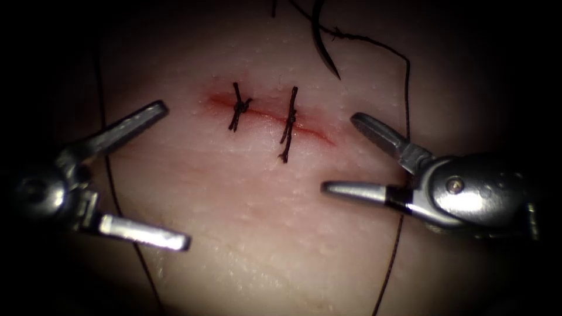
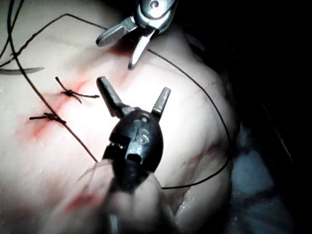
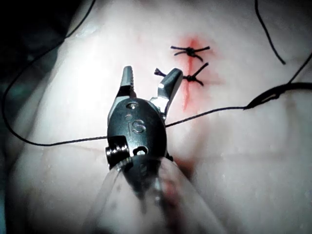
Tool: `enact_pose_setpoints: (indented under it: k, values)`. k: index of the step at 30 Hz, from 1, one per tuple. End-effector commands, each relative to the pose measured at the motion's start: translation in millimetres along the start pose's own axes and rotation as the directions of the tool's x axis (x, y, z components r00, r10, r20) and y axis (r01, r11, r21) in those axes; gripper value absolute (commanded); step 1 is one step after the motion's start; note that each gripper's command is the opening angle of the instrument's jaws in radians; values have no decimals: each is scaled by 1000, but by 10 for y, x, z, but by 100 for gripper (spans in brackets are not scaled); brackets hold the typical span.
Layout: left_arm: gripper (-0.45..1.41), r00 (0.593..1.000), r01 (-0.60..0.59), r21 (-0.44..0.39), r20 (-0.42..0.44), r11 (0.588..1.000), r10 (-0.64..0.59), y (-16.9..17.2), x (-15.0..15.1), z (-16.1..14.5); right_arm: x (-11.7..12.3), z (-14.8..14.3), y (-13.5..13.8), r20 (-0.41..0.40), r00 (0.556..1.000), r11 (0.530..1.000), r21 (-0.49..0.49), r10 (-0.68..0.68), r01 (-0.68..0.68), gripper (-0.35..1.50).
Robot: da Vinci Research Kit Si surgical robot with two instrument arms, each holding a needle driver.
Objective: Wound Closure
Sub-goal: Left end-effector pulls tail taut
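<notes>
Both tools hang nearest the endoscope, well clear of the cut, which serves as the landmark. To the left of the cut and nearer the viewer, the left tool has its jaws spread wide and grasps nothing; in the left wrist view this same tool stands splayed above the tissue. To the right of the cut, the right tool is likewise spread wide and empty, its two jaws aimed toward the cut's right end; in the right wrist view the right tool shows parted jaws with the thread running beneath it.

Farther back, the tissue carries the cut, a slanted red line with red fluid along it. Two tied stitches cross the cut, one near its left end and one near its middle, each with short cut ends.

Beyond the cut, the needle lies free on the tissue, held by neither tool and not in the tissue, its point toward the cut. From the needle, the thread loops out to the right of the cut and passes under the right tool.
</notes>
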Motion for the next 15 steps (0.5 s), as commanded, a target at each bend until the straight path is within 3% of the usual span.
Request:
enact_pose_setpoints:
  k: [1, 8, 13, 15]
  values:
    - [81, 1000, 4, 3, 4, 1000, -4, 9, -6, 9, -5, 5, -6, -4, 1000, 1000, 7, 2, -2, 125]
    - [74, 996, -70, 57, 66, 996, 66, 1, -10, 51, -8, 8, -5, -11, 999, 998, 42, -51, 51, 126]
    - [46, 970, -216, 77, 134, 973, 205, -9, -28, 83, -13, 11, -3, -31, 994, 992, 65, -104, 106, 130]
    - [42, 956, -260, 60, 160, 964, 248, -10, -39, 94, -13, 12, -3, -42, 992, 989, 74, -123, 126, 130]
